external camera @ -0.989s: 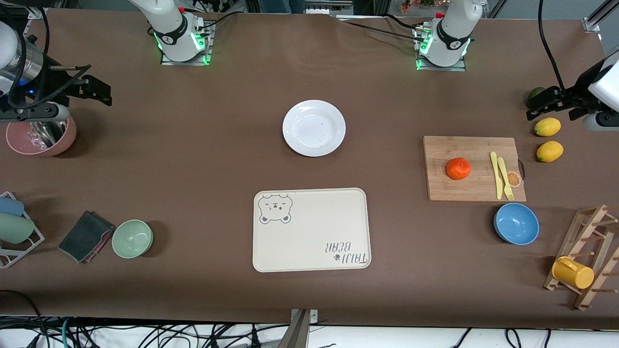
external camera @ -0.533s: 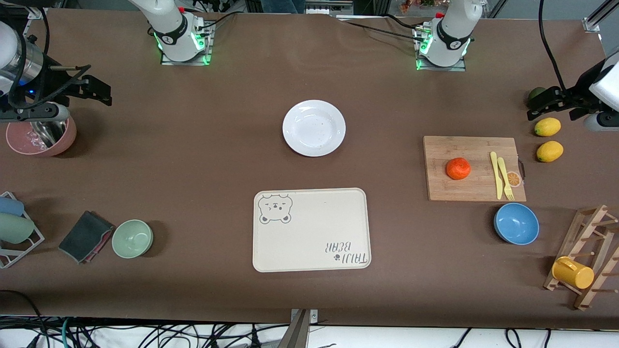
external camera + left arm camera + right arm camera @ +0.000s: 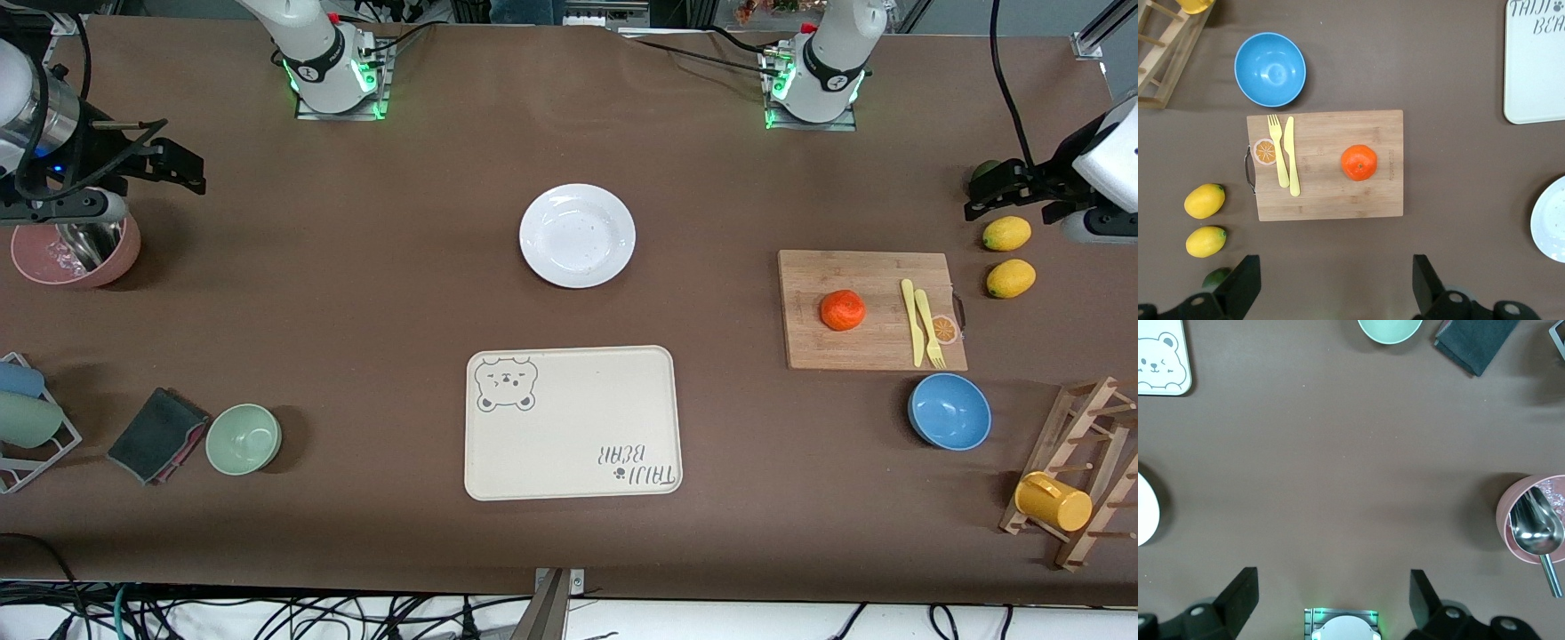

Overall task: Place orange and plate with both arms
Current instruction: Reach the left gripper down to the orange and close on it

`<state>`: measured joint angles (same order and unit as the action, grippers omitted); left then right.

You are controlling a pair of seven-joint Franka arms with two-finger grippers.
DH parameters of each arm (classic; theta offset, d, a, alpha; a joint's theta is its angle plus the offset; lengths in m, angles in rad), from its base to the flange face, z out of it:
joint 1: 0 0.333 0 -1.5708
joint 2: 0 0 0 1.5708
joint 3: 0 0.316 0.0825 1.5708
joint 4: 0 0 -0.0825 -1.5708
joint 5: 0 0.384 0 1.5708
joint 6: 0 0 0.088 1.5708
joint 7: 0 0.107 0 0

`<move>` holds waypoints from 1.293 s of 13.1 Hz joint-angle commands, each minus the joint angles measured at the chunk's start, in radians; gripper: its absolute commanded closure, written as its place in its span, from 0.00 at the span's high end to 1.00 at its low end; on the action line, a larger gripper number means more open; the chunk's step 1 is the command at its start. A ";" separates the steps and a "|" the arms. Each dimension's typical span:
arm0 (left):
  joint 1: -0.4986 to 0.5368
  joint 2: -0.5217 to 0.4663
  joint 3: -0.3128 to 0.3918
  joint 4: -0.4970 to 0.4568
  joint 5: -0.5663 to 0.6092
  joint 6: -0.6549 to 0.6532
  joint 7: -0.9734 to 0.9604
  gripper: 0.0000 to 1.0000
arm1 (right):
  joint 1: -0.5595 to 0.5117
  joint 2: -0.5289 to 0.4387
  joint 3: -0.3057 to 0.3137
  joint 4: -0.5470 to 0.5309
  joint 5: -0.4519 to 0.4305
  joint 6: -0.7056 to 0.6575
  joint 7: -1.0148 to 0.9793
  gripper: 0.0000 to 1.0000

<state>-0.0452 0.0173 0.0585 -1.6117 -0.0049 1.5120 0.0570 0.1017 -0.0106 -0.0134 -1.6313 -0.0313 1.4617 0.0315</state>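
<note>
Presently, entries run from the right arm's end of the surface to the left arm's end.

Right hand (image 3: 173,164): raised over bare surface beside the pink bowl (image 3: 76,249) that holds a metal scoop; fingers spread wide, holding nothing; this arm waits.

Plate (image 3: 577,235): white, flat on the surface midway between the two arms' bases, farther from the front camera than the cream tray (image 3: 572,422) and apart from it. Risk, as a judgement: a shallow rim lying flush offers little to pinch, so the fingers may slide off or push the plate along.

Orange (image 3: 842,309): on the wooden cutting board (image 3: 818,351), beside the yellow knife and fork (image 3: 921,322) but not touching them. Risk: a round fruit can roll from an off-centre closure, toward the cutlery or off the board.

Left hand (image 3: 1000,191): raised near the lemons (image 3: 1007,256), fingers wide apart, empty. Risk: a low sweep toward the orange could knock the lemons.
</note>
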 commanded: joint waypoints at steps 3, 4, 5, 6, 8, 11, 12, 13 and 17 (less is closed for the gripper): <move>-0.012 0.176 -0.006 0.024 -0.023 -0.038 0.040 1.00 | 0.000 -0.002 0.000 0.016 0.014 -0.018 -0.009 1.00; -0.013 0.185 -0.006 0.024 -0.018 -0.033 0.040 1.00 | 0.000 0.000 0.000 0.016 0.014 -0.018 -0.009 1.00; -0.021 0.216 -0.008 0.026 -0.012 -0.027 0.040 1.00 | 0.000 0.000 0.000 0.014 0.014 -0.018 -0.009 1.00; -0.022 0.236 -0.009 0.024 -0.012 -0.003 0.040 1.00 | 0.000 0.000 0.000 0.016 0.014 -0.018 -0.009 1.00; -0.022 0.283 -0.009 0.019 -0.017 0.019 0.040 1.00 | 0.000 -0.002 0.000 0.016 0.014 -0.018 -0.009 1.00; -0.022 0.320 -0.009 -0.005 -0.009 0.100 0.038 1.00 | 0.000 0.000 0.000 0.016 0.014 -0.018 -0.009 1.00; -0.021 0.337 -0.009 -0.007 -0.009 0.106 0.040 1.00 | 0.000 -0.002 0.000 0.016 0.014 -0.018 -0.009 1.00; -0.021 0.348 -0.009 -0.013 -0.009 0.134 0.040 1.00 | 0.000 0.000 0.000 0.014 0.014 -0.018 -0.009 1.00; -0.031 0.391 -0.017 -0.149 -0.013 0.328 0.040 1.00 | 0.000 0.000 -0.002 0.014 0.014 -0.018 -0.009 1.00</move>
<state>-0.0654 0.4092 0.0448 -1.6856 -0.0049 1.7483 0.0740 0.1019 -0.0101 -0.0135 -1.6305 -0.0311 1.4607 0.0316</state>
